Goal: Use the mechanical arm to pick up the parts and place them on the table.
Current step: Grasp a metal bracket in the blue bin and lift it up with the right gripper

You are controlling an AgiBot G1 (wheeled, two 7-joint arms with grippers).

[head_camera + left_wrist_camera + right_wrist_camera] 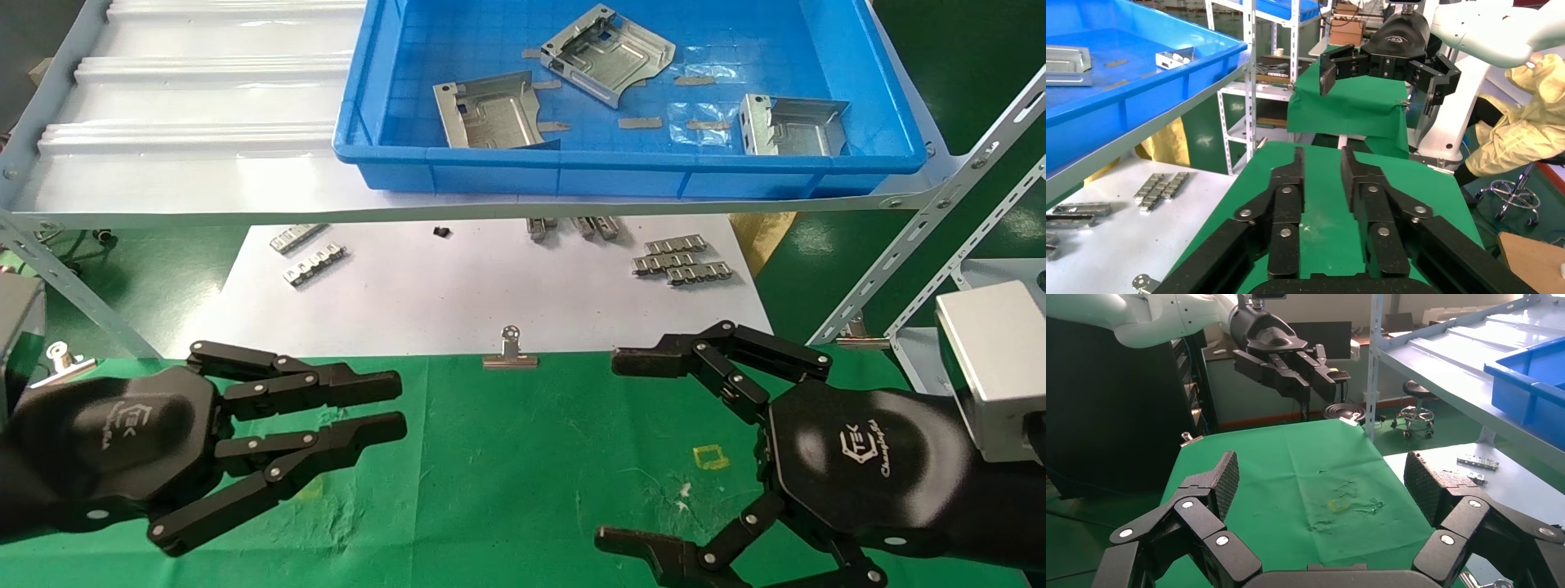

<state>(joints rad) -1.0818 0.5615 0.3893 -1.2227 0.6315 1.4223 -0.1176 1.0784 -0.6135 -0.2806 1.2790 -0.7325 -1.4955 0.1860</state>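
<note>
Both black hexagonal multi-link grippers hover empty above the wrinkled green cloth table (507, 457); all three plates sit in the bin.

Right gripper (629, 445) hangs over the table's right side with fingers spread wide, released, nothing between them. Left gripper (396, 404) hangs over the left side, fingers close together with a narrow gap, gripping nothing. Three silver-grey stamped sheet-metal plates (609, 51) (493, 110) (791, 124) lie apart in the blue plastic bin (637, 175) on the pale grey ribbed shelf (196, 106). Small ridged metal strips (680, 260) lie on the white sheet (458, 294); a silver binder clip (510, 353) sits at its edge with the cloth.
</note>
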